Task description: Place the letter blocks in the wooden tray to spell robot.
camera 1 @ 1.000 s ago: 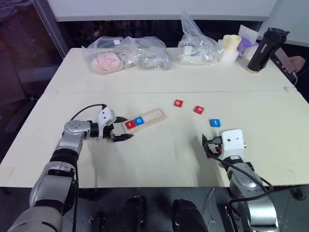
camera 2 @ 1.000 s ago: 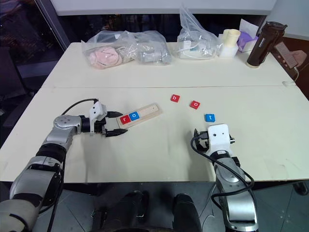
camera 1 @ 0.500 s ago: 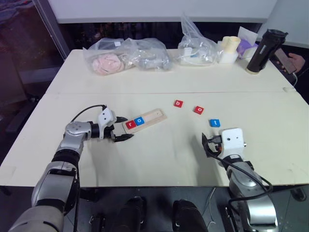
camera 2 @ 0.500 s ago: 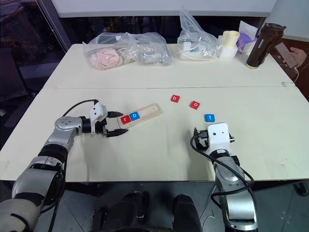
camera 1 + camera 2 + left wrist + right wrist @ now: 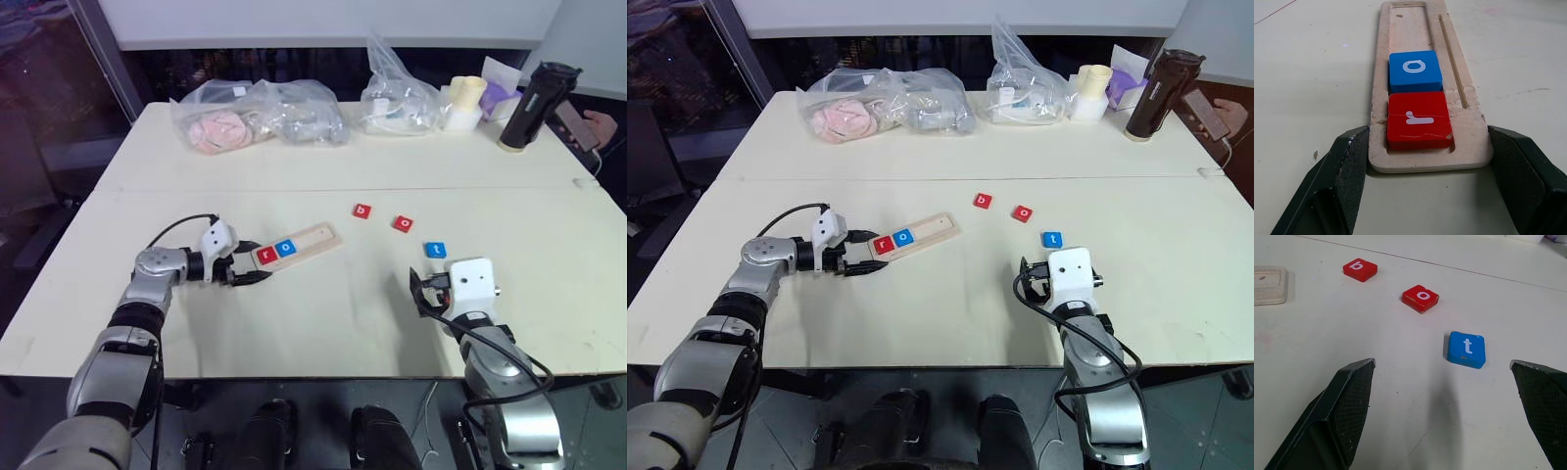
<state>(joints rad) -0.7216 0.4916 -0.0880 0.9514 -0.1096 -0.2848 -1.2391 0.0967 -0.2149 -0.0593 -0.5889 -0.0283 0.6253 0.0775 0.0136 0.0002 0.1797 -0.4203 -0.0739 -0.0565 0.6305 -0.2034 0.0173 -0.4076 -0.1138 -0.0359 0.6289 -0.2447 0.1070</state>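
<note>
Our left fingers (image 5: 1347, 171) pinch the near end of the pale, stiff, light wooden tray (image 5: 315, 238) mid-worktop, holding red r (image 5: 1419, 120) and blue o (image 5: 1414, 71); right fingers (image 5: 1352, 396) gape empty behind thin, slippery blue t (image 5: 1466, 348)

We are seeing r (image 5: 1419, 120) and o (image 5: 1414, 71) sitting in the tray (image 5: 318, 236), r seemingly nearest its left end; b (image 5: 362, 210), another o (image 5: 403, 222) and t (image 5: 436, 250) are lying to its right.

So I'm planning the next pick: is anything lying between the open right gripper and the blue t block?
Nothing visible does. In the right wrist view the blue t block lies just ahead of the right gripper, with only bare table between; the red o block sits beyond it.
</note>
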